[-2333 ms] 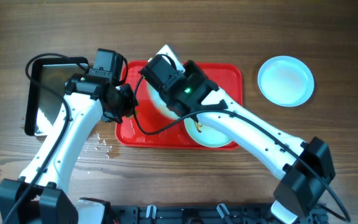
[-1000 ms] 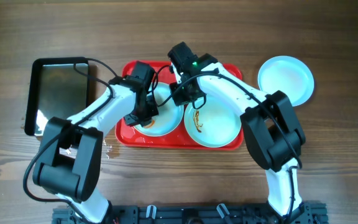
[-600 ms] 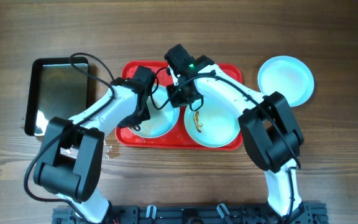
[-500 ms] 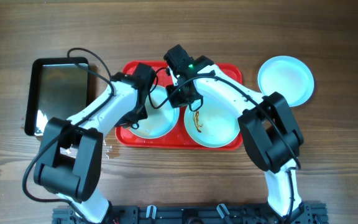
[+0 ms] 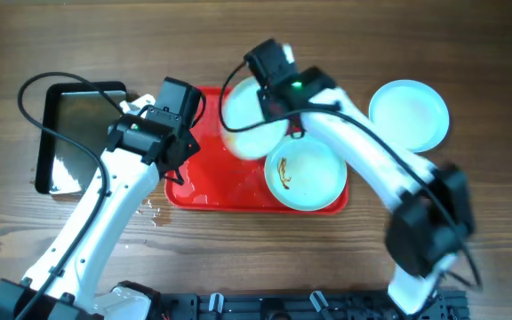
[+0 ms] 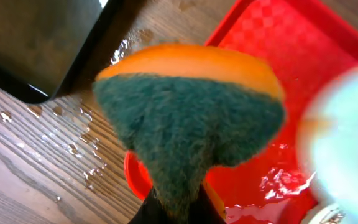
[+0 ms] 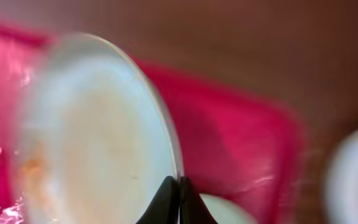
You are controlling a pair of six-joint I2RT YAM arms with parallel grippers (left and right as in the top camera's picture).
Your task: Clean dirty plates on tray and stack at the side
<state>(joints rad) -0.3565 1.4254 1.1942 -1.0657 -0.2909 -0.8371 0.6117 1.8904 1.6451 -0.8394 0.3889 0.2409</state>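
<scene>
I am pinching the rim of one round pale blue-white plate (image 5: 249, 124) with my right gripper (image 7: 178, 186), holding it above the large red plastic tray (image 5: 207, 182). My left gripper (image 6: 174, 208) is clamping a green-and-orange sponge (image 6: 191, 118) over the tray's left edge. A second, smeared plate (image 5: 309, 173) is lying on the tray. A third plate (image 5: 409, 116) is sitting on the wooden table (image 5: 487, 53) to the tray's right.

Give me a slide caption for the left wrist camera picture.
Left tool pinching a green-and-orange sponge, with the wet red tray and black pan behind.
</scene>
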